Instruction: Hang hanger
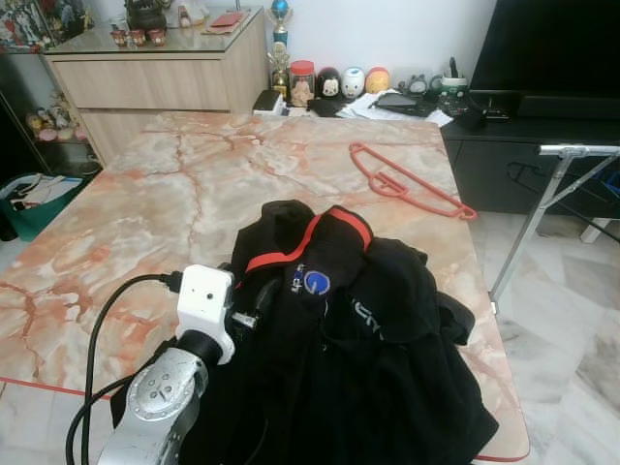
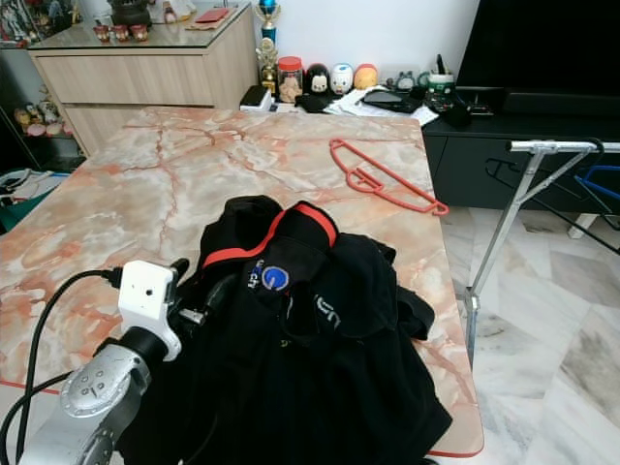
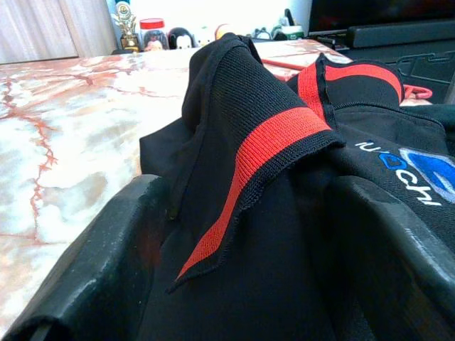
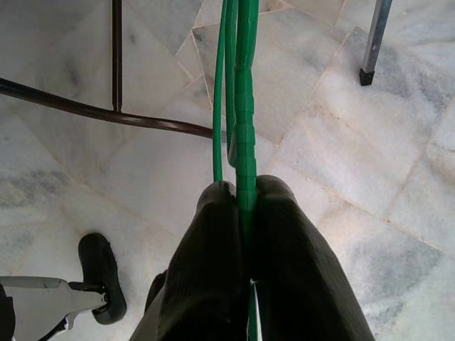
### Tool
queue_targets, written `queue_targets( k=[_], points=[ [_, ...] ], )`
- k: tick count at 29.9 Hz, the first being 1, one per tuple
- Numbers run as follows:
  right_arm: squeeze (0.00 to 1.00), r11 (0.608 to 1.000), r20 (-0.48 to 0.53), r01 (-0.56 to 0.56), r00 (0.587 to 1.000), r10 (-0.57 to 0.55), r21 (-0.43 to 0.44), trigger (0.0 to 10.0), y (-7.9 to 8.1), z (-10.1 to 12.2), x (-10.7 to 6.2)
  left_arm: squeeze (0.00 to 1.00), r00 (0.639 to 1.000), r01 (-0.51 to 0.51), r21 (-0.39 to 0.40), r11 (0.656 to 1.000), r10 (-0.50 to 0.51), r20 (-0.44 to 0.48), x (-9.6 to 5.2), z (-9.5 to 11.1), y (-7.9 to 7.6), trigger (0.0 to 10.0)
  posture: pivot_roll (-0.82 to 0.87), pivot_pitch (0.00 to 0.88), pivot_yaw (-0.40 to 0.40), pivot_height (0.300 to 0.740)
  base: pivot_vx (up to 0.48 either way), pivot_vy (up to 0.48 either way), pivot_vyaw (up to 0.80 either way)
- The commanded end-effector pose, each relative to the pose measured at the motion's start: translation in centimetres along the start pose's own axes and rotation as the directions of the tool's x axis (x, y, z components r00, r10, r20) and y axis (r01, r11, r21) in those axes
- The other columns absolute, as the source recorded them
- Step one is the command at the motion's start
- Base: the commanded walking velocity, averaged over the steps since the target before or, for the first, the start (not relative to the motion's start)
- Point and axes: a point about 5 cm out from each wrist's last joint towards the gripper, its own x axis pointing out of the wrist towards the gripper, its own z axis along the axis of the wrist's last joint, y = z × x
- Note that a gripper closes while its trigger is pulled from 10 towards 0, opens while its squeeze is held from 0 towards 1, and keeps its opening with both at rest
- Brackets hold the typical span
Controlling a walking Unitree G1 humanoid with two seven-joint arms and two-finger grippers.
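Right gripper (image 4: 242, 195): our fingers pinched tight on a green hanger (image 4: 244, 106), seen in the right wrist view above the tiled floor (image 4: 341, 163).
Left gripper (image 3: 234, 234): fingers spread wide on either side of the black jacket (image 1: 339, 339), its red-striped collar (image 3: 274, 142) between them.
Head views add: marble table (image 1: 145, 194) under the jacket; red hanger (image 1: 402, 182) lying flat beyond it.

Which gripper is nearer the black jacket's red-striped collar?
Left. The left gripper has its fingers on either side of the black jacket's collar above the table; the right gripper pinches a green hanger above the floor.
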Motion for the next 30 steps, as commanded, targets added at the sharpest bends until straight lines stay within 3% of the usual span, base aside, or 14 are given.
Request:
queue_targets(
  k=[1, 14, 30],
  points=[
    [0.00, 1.000, 0.002, -0.003, 1.000, 0.003, -0.004, 10.0, 0.08, 0.31, 0.07, 0.00, 1.000, 0.000, -0.001, 1.000, 0.000, 0.027, 0.01, 0.72, 0.07, 10.0, 0.07, 0.000, -0.007, 0.716, 0.000, 0.000, 0.00],
    [0.00, 1.000, 0.002, -0.004, 1.000, 0.004, -0.004, 10.0, 0.08, 0.29, 0.07, 0.00, 1.000, 0.004, -0.001, 1.000, -0.004, 0.029, 0.03, 0.74, 0.01, 10.0, 0.07, 0.000, -0.006, 0.716, 0.000, 0.000, 0.00],
    [0.00, 1.000, 0.001, -0.005, 1.000, 0.005, -0.005, 10.0, 0.11, 0.27, 0.07, 0.00, 1.000, 0.008, 0.003, 1.000, -0.008, 0.029, 0.01, 0.75, -0.10, 10.0, 0.07, 0.000, -0.005, 0.716, -0.278, 0.000, 0.00]
  ],
)
